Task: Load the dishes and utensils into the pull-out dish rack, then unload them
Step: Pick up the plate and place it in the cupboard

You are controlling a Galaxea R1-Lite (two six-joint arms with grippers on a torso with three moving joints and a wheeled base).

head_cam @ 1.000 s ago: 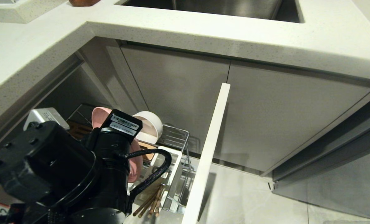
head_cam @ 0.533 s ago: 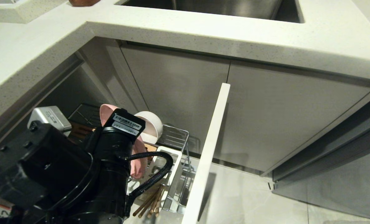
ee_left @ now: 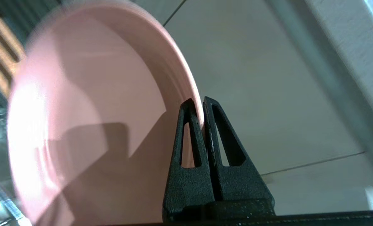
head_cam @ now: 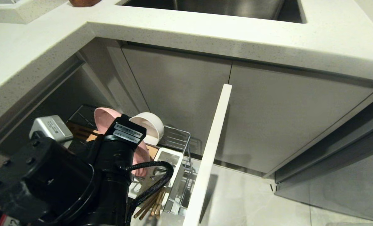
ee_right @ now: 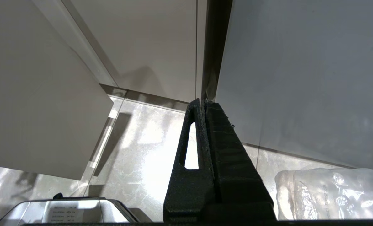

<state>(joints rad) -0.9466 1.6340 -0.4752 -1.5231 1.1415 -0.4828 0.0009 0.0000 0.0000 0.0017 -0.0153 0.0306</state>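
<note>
My left gripper (ee_left: pixel 202 105) is shut on the rim of the pink plate (ee_left: pixel 79 110), which stands on edge. In the head view the plate (head_cam: pixel 106 116) rises above the pull-out dish rack (head_cam: pixel 177 135), mostly hidden behind my left arm (head_cam: pixel 117 150); the gripper itself is hidden there. The cream-white bowl (head_cam: pixel 150 124) lies on its side in the rack just right of the plate. Light-wood chopsticks (head_cam: pixel 151 204) stick out of the white caddy (head_cam: pixel 170 160). My right gripper (ee_right: pixel 203 100) is shut and empty, parked low over the floor, outside the head view.
The rack's pale front panel (head_cam: pixel 211 150) stands edge-on right of the basket. The countertop (head_cam: pixel 205 28) with the steel sink (head_cam: pixel 211 8) overhangs above. Closed cabinet doors (head_cam: pixel 283 119) are behind. A clear plastic bag (ee_right: pixel 330 194) lies on the floor tiles near my right gripper.
My left wrist has turned and shifted a little with the plate in its grip, so the plate now leans and shows more of its face. Bowl and chopsticks have not moved.
</note>
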